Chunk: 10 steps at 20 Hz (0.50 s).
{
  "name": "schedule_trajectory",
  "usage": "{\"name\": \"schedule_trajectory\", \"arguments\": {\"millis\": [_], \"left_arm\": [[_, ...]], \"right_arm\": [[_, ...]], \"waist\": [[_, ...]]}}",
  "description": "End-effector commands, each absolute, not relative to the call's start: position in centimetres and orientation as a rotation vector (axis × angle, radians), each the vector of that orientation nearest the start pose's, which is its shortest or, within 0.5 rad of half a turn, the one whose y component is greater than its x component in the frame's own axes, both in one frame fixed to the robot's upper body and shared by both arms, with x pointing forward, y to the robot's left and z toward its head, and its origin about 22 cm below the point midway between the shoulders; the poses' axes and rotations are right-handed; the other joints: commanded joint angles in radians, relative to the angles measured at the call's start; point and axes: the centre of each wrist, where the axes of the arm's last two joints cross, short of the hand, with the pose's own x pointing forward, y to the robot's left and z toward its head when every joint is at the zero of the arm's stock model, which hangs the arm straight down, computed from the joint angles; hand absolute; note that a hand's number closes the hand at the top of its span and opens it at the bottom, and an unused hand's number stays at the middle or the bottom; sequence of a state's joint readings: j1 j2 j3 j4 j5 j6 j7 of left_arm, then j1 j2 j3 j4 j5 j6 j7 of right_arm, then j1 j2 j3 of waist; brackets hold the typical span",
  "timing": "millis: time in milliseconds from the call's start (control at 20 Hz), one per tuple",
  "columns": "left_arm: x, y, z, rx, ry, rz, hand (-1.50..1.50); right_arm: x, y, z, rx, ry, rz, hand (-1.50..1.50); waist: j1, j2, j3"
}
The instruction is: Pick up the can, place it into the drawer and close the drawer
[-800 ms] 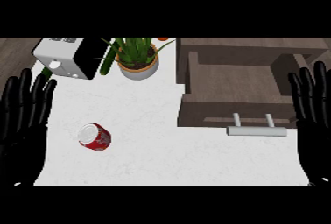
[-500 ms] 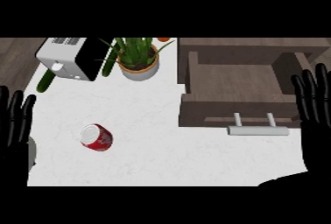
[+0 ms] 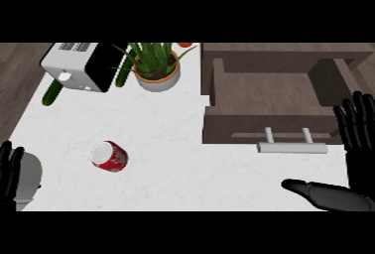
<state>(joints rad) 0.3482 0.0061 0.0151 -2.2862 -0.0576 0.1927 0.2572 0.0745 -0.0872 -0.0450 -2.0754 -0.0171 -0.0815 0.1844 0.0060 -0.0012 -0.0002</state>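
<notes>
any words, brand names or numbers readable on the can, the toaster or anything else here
None can be read.
can: red with white patterning, no letters legible.
toaster: white and black, slots on top, no readable label.
plant pot: plain.
drawer: plain wood, metal handle, no marks.

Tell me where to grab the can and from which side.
Grip the can across its red side wall, coming from above. It stands upright on the white counter, its round top facing up, so the wall probably offers the opposing faces. Left hand looks nearer.
</notes>
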Motion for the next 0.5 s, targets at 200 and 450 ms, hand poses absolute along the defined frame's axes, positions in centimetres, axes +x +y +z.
{"name": "schedule_trajectory", "arguments": {"millis": [200, 450], "left_arm": [[13.7, 25.6, 10.7, 0.313, -1.671, 0.287, -1.50], [16.8, 25.4, 11.5, 0.308, -1.638, 0.275, -1.50]], "right_arm": [[19.7, -26.5, 9.5, -0.171, -1.800, -0.076, -1.50], [19.0, -27.2, 9.5, -0.167, -1.815, -0.080, -1.50]], "waist": [[-0.005, 0.000, 0.000], [-0.009, 0.001, 0.000]]}}
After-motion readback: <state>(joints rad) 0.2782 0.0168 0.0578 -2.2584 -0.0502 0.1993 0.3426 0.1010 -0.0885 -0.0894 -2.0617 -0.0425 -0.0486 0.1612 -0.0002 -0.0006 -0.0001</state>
